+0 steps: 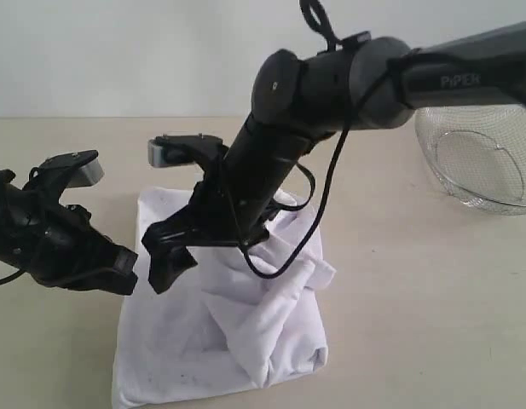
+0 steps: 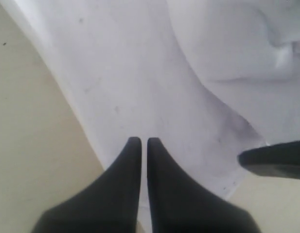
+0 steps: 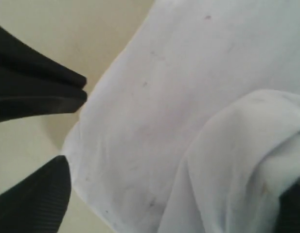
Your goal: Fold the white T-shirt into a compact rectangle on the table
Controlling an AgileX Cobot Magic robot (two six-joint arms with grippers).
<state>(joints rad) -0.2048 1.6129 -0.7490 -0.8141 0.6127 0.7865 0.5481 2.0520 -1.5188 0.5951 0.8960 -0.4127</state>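
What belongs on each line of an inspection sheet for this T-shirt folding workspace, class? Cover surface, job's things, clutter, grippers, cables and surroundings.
Surface: table, pale beige, matte.
Job's things: white T-shirt lying in a rough rectangle, with loose bunched folds on top.
Clutter: wire basket at the far right, apart from the shirt.
Grippers: left gripper shut, holding nothing; right gripper open above the shirt's left edge.
Cables: black cable loops from the right arm down over the shirt.
Surroundings: plain grey-white wall; nothing else seen.

Beige table [image 1: 433,290]: white T-shirt [image 1: 186,341], wire basket [image 1: 480,158]
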